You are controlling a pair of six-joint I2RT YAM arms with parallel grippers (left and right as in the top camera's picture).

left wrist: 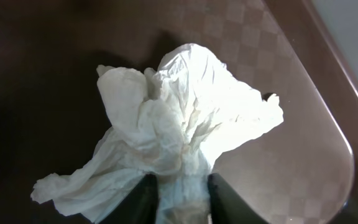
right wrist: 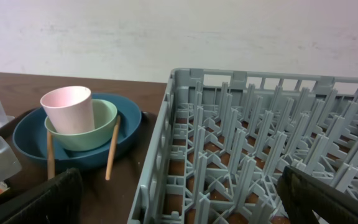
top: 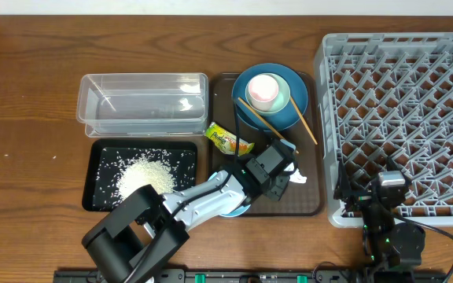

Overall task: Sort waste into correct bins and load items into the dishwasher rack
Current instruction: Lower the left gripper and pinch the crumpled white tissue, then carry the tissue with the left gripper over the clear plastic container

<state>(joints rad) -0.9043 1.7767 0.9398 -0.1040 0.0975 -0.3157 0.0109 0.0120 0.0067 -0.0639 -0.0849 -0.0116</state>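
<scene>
My left gripper (top: 286,170) (left wrist: 182,194) is shut on the crumpled white tissue (left wrist: 185,118) (top: 298,177), over the right end of the brown serving tray (top: 314,206). The snack wrapper (top: 228,140) lies at the tray's left edge. White rice (top: 142,176) lies in the black tray (top: 94,179). The clear tub (top: 144,102) stands behind it. The blue plate (top: 296,110) (right wrist: 126,132) holds the mint bowl (right wrist: 101,121) and pink cup (top: 263,90) (right wrist: 69,109), with two chopsticks (top: 270,118) (right wrist: 112,148) across it. My right gripper (top: 381,191) (right wrist: 182,205) is open at the grey rack's (top: 403,102) (right wrist: 241,137) front left corner.
A white and light-blue bowl (top: 234,207) is mostly hidden under my left arm at the serving tray's front edge. The rack fills the right side of the table. A pale wall stands behind the table in the right wrist view.
</scene>
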